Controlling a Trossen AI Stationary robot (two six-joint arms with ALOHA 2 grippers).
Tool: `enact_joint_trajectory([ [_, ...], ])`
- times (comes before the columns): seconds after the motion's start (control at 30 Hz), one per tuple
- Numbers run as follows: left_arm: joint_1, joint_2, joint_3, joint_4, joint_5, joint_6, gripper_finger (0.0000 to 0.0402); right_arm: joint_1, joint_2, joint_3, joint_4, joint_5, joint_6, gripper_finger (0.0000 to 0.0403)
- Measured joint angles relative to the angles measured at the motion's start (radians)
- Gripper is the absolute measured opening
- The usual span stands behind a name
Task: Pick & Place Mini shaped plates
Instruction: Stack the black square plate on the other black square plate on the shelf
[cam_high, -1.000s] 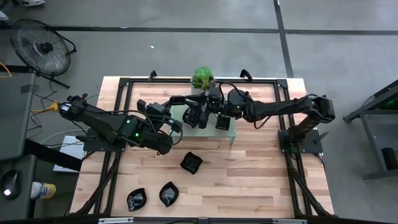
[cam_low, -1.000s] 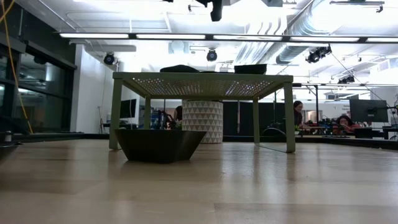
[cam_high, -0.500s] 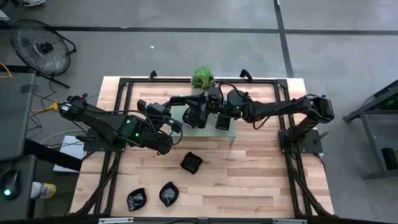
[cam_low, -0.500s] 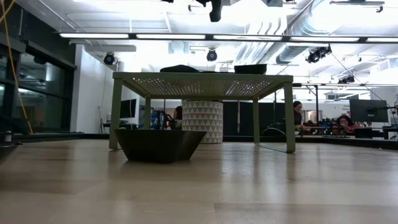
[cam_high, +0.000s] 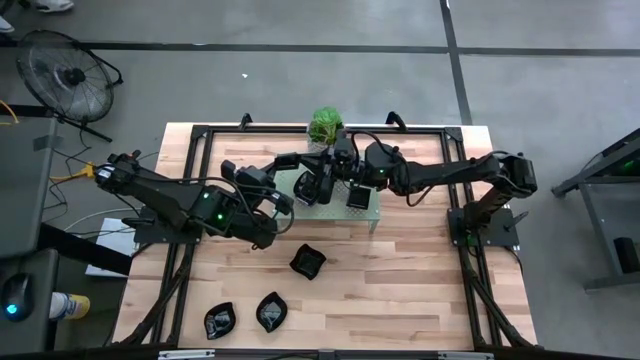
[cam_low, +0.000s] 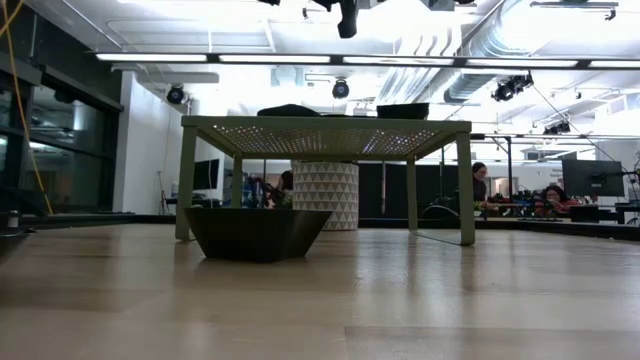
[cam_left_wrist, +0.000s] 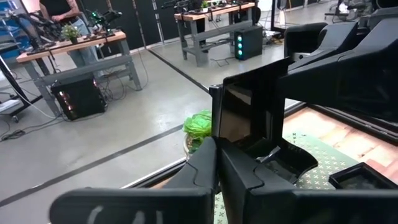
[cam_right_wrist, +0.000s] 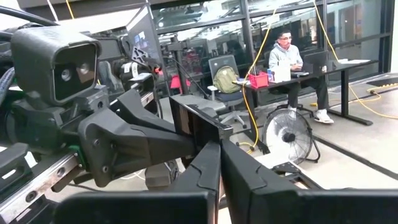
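From above, both grippers met over the pale green rack (cam_high: 340, 195), apparently handing over a plate. Three glossy black plates (cam_high: 307, 261) lay on the wooden table (cam_high: 420, 290). At table level, an angular dish (cam_low: 256, 233) sat before the perforated rack. Left gripper (cam_left_wrist: 216, 163) pinched a square plate (cam_left_wrist: 249, 112); right gripper (cam_right_wrist: 220, 163) clamped it too.
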Motion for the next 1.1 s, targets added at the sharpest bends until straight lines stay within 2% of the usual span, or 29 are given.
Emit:
enact_joint_trajectory([
  [0.3,0.0,0.0,0.0,0.007,0.022,0.044,0.0034,0.0,0.0,0.0,0.003,-0.029,0.0,0.0001],
  [0.77,-0.002,-0.002,0.0,0.01,0.036,0.094,0.0121,0.0,0.0,0.0,0.003,-0.035,0.0,0.0],
  [1.1,-0.002,-0.003,0.016,0.026,0.029,0.217,0.0136,-0.029,-0.019,0.0,-0.048,-0.023,0.014,0.0],
])
